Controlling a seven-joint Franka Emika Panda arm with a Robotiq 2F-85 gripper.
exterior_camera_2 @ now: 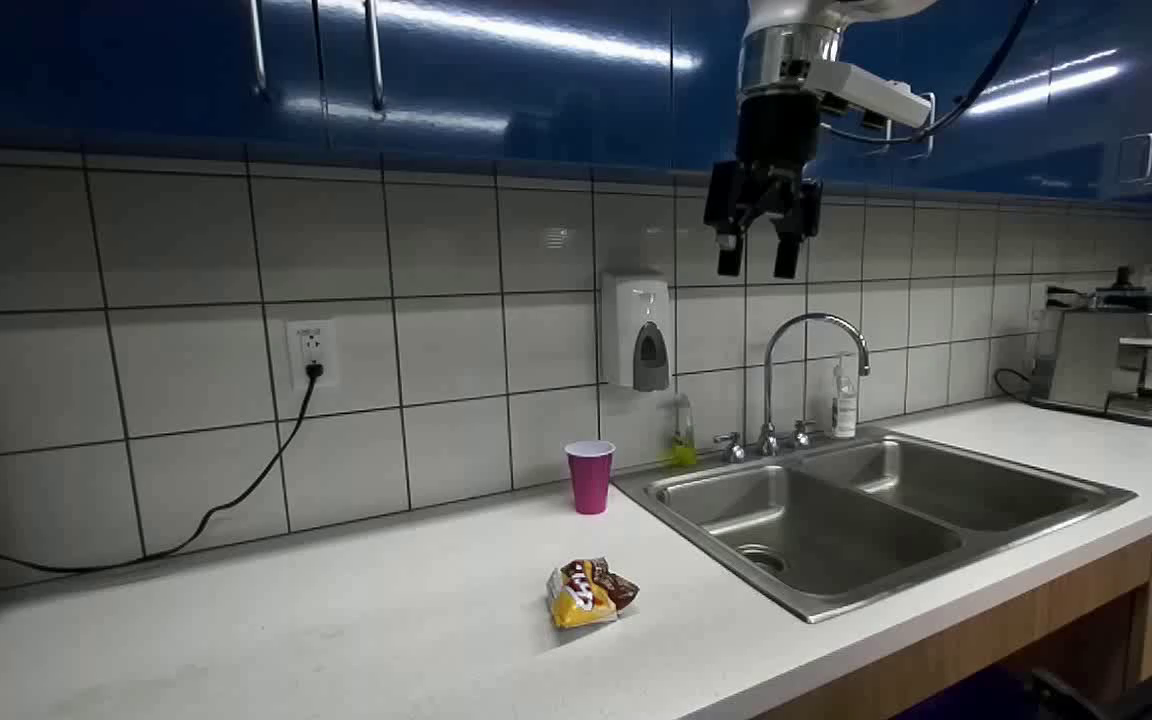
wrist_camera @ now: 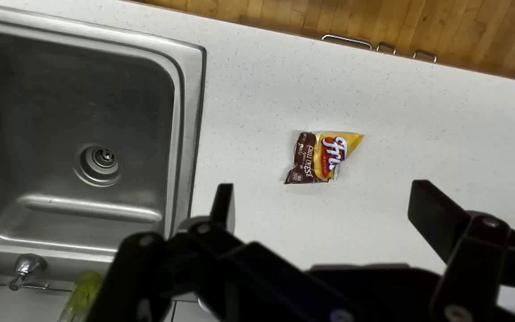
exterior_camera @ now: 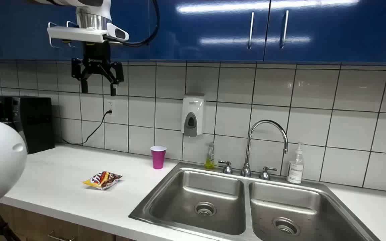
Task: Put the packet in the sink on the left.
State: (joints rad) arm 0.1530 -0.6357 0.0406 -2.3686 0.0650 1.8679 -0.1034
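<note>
The packet, a small yellow, red and brown chip bag, lies on the white counter in both exterior views (exterior_camera: 102, 181) (exterior_camera_2: 589, 595). It also shows in the wrist view (wrist_camera: 322, 156), right of the sink there. The steel sink has two basins; the left basin (exterior_camera: 179, 209) is the one nearer the packet. That basin also shows in an exterior view (exterior_camera_2: 841, 545) and in the wrist view (wrist_camera: 119, 107). My gripper (exterior_camera: 99, 89) is open and empty, high above the counter and pointing down. Its spread fingers show in an exterior view (exterior_camera_2: 757, 262) and the wrist view (wrist_camera: 322, 194).
A pink cup (exterior_camera: 158, 159) stands behind the packet near the wall. A faucet (exterior_camera: 248, 144), a green spray bottle (exterior_camera: 210, 157) and a pump bottle (exterior_camera: 295, 167) stand behind the sink. A wall dispenser (exterior_camera: 193, 115) and blue cabinets (exterior_camera: 209, 26) hang above. A black machine (exterior_camera: 34, 124) stands on the counter.
</note>
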